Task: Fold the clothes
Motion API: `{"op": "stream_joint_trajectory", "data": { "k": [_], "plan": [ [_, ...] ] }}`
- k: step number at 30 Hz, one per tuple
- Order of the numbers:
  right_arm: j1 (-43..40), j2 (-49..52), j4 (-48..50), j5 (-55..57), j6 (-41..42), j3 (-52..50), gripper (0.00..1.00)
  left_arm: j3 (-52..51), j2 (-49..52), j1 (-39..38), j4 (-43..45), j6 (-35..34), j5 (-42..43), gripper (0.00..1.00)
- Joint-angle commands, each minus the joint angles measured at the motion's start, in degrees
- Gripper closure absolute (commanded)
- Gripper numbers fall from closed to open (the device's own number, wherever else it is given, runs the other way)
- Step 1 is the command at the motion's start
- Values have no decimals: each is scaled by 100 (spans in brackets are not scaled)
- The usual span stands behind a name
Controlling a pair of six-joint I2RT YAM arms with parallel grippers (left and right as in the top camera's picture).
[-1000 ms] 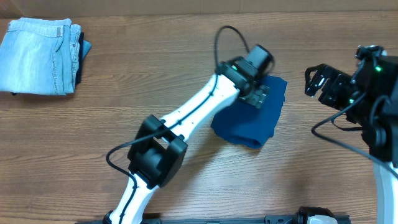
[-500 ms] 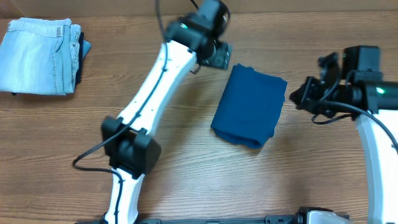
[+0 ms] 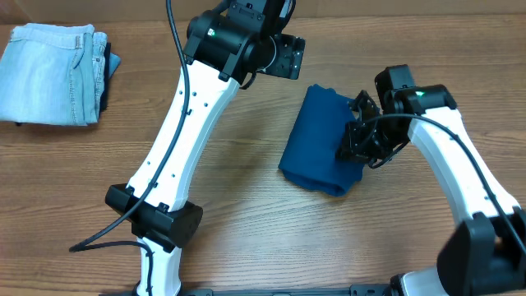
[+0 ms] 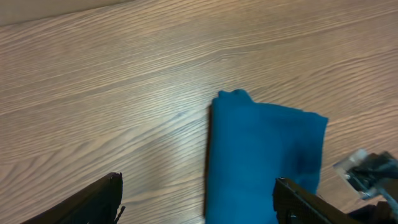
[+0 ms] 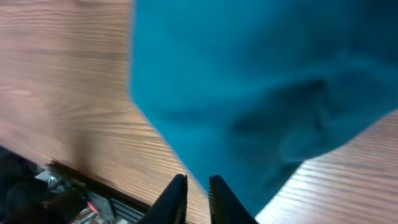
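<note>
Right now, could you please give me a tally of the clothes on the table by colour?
Deep teal-blue shirt, folded: 1
Pale light-blue jeans, folded: 1
Total: 2
A dark strip shows at the right edge of the jeans. I cannot tell whether it is a separate garment, so it is not counted.

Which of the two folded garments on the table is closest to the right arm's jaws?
The deep teal shirt mid-table: the right arm's jaws are at its edge, whereas the pale denim jeans lie at the far corner.
</note>
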Motion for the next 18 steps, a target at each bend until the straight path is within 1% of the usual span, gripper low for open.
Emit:
{"op": "stream_joint_trajectory", "data": {
  "k": [1, 4, 6, 8, 11, 12, 15, 17, 18],
  "plan": [
    [-2, 535, -127, 254, -90, -63, 82, 24, 11, -33, -61, 70, -337, 18],
    [4, 929, -188, 339, -122, -74, 83, 24, 11, -33, -44, 68, -424, 17],
    [4, 1128, -184, 649, -83, -96, 85, 24, 11, -33, -48, 68, -431, 17],
    [-55, 1292, -164, 1322, 164, -133, 89, 24, 11, -33, -87, 70, -431, 17],
    [-208, 1403, -131, 2647, 885, -138, 93, 24, 11, -28, -170, 72, -433, 16],
    [-262, 1401, -83, 2889, 1027, -138, 94, 24, 11, -28, -184, 72, -433, 16],
    [-398, 1399, 2, 2894, 1132, -127, 94, 24, 11, -28, -192, 70, -433, 16],
    [-446, 1377, 50, 2662, 1095, -125, 94, 24, 11, -26, -190, 72, -435, 16],
    [-444, 1340, 59, 2485, 951, -118, 93, 24, 11, -28, -195, 72, -435, 16]
  ]
}}
